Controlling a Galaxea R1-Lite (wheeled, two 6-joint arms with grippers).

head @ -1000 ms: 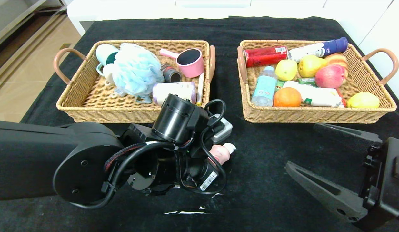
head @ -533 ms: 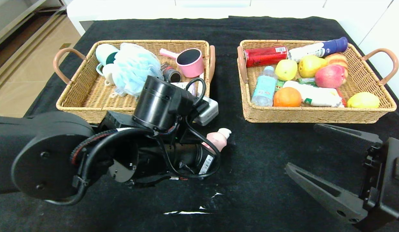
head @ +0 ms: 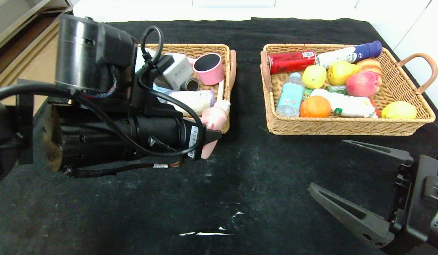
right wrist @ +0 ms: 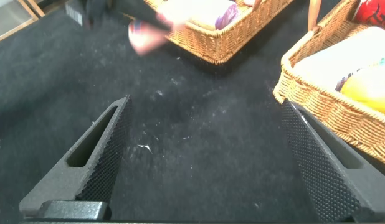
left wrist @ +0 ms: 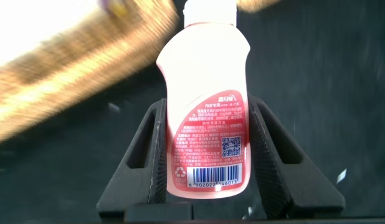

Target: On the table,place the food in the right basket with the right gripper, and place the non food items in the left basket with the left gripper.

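Note:
My left gripper (head: pixel 209 136) is shut on a pink bottle with a white cap (head: pixel 214 118) and holds it raised at the front right corner of the left basket (head: pixel 226 53). In the left wrist view the pink bottle (left wrist: pixel 205 99) sits between the two black fingers (left wrist: pixel 156 152), its label and barcode facing the camera. My right gripper (head: pixel 332 166) is open and empty, high over the cloth in front of the right basket (head: pixel 346 128). In the right wrist view the right gripper (right wrist: pixel 202 152) has only bare black cloth between its fingers.
The left basket holds a pink cup (head: pixel 208 68), a white bottle (head: pixel 190 99) and other items behind my arm. The right basket holds a red can (head: pixel 291 61), a water bottle (head: pixel 290 95), an orange (head: pixel 315 107), an apple (head: pixel 362 84) and lemons. A black cloth (head: pixel 240 184) covers the table.
My left arm has lifted the pink bottle off the cloth and carried it up and back to the left basket's front right corner. The right gripper has stayed nearly still.

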